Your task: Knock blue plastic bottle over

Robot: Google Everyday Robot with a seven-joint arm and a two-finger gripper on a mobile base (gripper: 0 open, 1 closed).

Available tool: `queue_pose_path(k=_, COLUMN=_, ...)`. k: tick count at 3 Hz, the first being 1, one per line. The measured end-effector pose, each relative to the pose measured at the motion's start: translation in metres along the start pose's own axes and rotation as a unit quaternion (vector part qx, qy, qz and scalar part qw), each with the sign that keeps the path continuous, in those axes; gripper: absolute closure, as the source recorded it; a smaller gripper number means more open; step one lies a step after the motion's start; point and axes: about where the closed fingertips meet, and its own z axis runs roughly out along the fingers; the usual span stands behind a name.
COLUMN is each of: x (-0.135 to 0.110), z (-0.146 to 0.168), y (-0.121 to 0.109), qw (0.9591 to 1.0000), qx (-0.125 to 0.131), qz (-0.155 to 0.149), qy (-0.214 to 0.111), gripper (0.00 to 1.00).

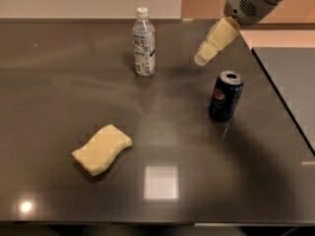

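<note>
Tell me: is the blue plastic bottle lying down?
No, the blue plastic bottle stands upright, with the claw hovering apart beside it.

Glossy table (59, 82), clear plastic bottle (144, 45), metal can (226, 96), matt sponge (102, 149), seemingly matt tool (201, 58) near can.

View: one camera, set high over the near edge of the worktop (59, 92), tilted steeply down.
Facing: across the worktop, toward the far edge behind the soda can (225, 96).
Nearness: mid-range; most of the worktop fits.
Claw (202, 58): enters from the top right and hangs behind the soda can, slightly to its left.
</note>
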Motion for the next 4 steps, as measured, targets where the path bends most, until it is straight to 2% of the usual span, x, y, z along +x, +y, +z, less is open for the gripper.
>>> queue_pose_path(k=1, x=-0.022, z=0.027, y=-0.017, qw=0.9992, qx=0.007, qz=0.025, qy=-0.031, gripper=0.00)
queue_pose_path(k=2, x=-0.041, z=0.048, y=-0.030, qw=0.9966, qx=0.016, qz=0.041, qy=-0.070, gripper=0.00)
queue_pose_path(k=4, x=-0.078, z=0.075, y=-0.042, qw=0.9880, qx=0.017, qz=0.046, qy=-0.146, gripper=0.00)
